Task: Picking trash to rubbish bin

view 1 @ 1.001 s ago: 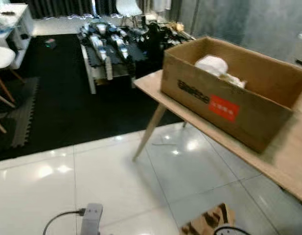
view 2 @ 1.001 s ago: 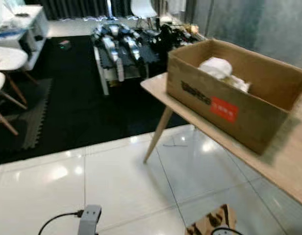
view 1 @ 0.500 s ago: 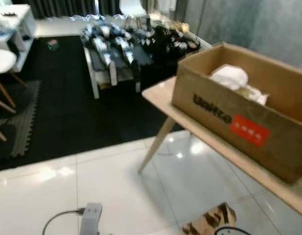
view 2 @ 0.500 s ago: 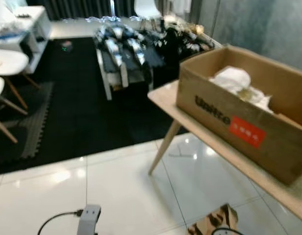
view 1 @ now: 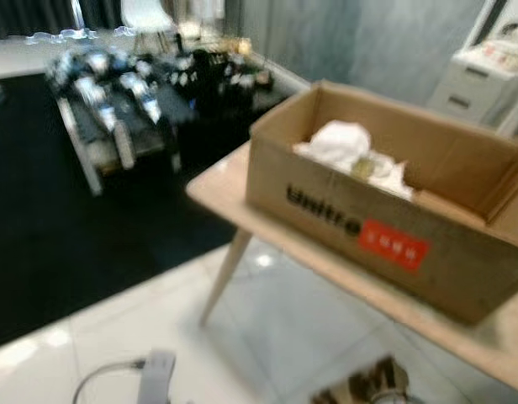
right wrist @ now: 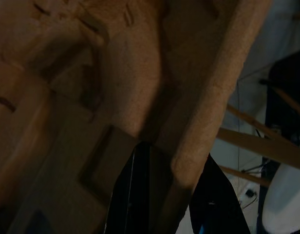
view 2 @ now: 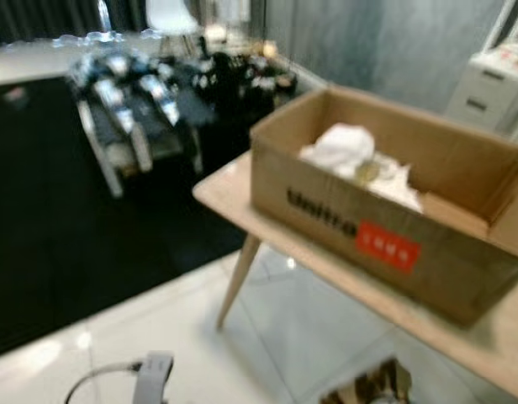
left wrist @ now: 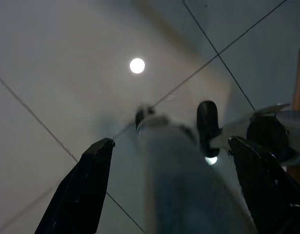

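Observation:
An open cardboard box (view 1: 351,227) with a red label stands on a light wooden table (view 1: 217,181); crumpled white trash (view 1: 339,143) lies inside it. The head views are blurred. At the bottom edge a brown moulded-pulp piece (view 1: 364,385) shows below the table. In the right wrist view my right gripper (right wrist: 172,195) is shut on the rim of this pulp piece (right wrist: 91,97), one black finger on each side. My left gripper (left wrist: 174,190) hangs open over the tiled floor with nothing between its fingers; its silver arm (view 1: 154,379) shows at the bottom left.
A low table (view 1: 116,93) loaded with black and silver gear stands on a black rug (view 1: 40,227) behind the wooden table. A white cabinet (view 1: 486,76) is at the far right by a grey wall. White glossy tiles (view 1: 116,328) lie before me.
The whole picture has shifted: the camera turned right, so the box now sits nearer the middle and the white chairs at the left are out of frame. The grippers hold as before.

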You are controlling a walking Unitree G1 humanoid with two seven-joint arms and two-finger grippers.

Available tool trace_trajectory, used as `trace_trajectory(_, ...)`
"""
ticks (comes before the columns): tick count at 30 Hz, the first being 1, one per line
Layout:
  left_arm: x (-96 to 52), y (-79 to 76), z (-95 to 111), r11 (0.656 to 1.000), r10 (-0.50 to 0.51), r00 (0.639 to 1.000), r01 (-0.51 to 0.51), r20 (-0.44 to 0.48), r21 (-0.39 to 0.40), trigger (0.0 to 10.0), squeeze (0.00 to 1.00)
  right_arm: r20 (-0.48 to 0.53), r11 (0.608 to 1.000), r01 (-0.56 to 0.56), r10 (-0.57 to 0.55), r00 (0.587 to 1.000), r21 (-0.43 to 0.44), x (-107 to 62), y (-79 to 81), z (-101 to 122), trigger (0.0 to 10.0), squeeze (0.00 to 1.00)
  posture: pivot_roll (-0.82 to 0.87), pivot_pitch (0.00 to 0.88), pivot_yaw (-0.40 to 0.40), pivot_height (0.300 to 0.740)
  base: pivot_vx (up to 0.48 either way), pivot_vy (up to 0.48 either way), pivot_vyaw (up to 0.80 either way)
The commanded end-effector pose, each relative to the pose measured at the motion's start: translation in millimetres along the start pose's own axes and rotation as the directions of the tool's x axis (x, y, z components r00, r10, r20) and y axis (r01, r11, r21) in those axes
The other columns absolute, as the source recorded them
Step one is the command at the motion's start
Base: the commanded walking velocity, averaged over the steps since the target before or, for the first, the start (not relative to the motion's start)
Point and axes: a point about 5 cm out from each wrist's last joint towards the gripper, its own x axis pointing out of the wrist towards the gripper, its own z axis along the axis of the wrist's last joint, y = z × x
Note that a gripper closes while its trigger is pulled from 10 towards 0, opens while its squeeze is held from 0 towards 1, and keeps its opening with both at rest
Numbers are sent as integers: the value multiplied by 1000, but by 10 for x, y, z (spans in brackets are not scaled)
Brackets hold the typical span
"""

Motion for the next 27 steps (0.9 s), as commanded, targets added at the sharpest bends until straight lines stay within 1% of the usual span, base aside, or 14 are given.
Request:
trace_trajectory(1, -12, 23, -65, 1000, 13, 1000, -14, -26, -5, 10000, 0, 18, 1000, -24, 24, 1000, 20, -4, 70, 48, 10000, 0, -57, 46, -13, 740, 0, 0, -738)
trace_trajectory(17, -15, 46, -57, 999, 36, 999, -36, -22, -10, 10000, 0, 3, 1000, -24, 24, 1000, 20, -5, 73, 9, 10000, 0, -59, 48, -11, 740, 0, 0, -737)
trace_trajectory(27, -22, 81, -44, 999, 53, 998, -53, -16, -10, 10000, 0, -14, 999, -3, 4, 1000, 50, -4, 43, -31, 10000, 0, -65, 51, -8, 740, 0, 0, -737)
